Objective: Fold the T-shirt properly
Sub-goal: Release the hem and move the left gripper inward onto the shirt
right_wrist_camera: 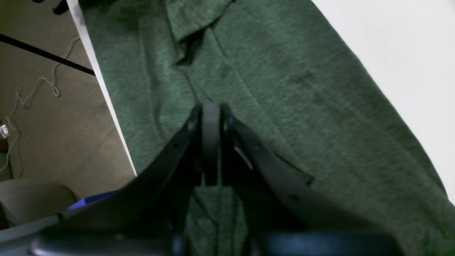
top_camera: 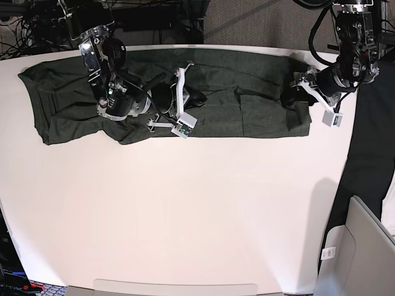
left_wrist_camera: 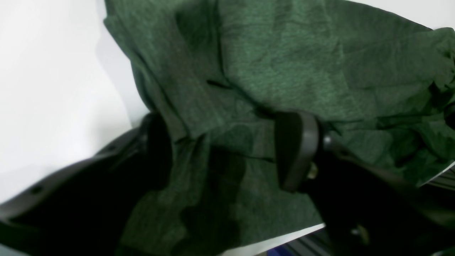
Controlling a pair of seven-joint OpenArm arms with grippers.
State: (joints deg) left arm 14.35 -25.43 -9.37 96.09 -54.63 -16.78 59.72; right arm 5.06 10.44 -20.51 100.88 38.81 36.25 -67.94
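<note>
Left wrist view: the left gripper [left_wrist_camera: 227,149] stands spread wide, its fingers [left_wrist_camera: 295,149] on either side of rumpled green cloth, nothing clamped. The right gripper [right_wrist_camera: 211,113] is clenched tight, its fingers pressed together above the fabric; whether any cloth is pinched between them cannot be told. The shirt [top_camera: 247,98] lies stretched as a long band along the far edge of the white tabletop [top_camera: 197,209], with the left arm at one end and the right arm over its middle.

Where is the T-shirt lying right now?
In the base view the T-shirt stretches along the table's far edge, under the right gripper and left gripper.
</note>
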